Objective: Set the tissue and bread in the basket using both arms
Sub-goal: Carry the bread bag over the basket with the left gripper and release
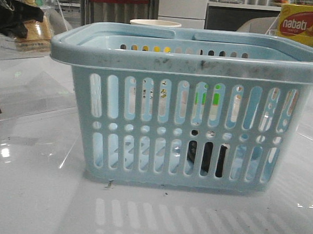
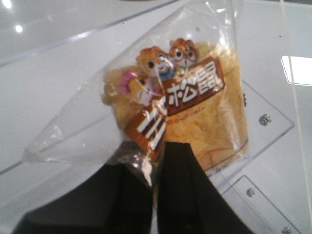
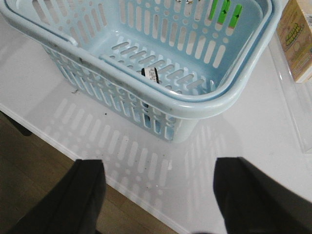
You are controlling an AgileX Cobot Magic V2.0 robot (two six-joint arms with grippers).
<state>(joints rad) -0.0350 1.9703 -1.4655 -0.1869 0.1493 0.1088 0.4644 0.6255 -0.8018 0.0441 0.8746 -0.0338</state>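
1. Golden-brown bread [image 2: 195, 117] in clear wrapper, cartoon squirrels and Chinese characters on brown label, pinched by left claw [image 2: 156, 161], lifted above counter [image 1: 26, 193].
2. Dark tissue [image 3: 150, 74] inside light blue basket [image 1: 191, 60], mid-counter.
3. Right claw [image 3: 158, 195] spread, holding nothing.
4. Yellow "nabati" box [image 1: 307, 26] toward far right corner.

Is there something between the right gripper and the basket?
No. In the right wrist view, only bare white table lies between the open right gripper and the basket.

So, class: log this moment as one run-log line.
left gripper: shut on bread, outside basket | right gripper: open, empty, outside basket | tissue: inside basket | bread: pending
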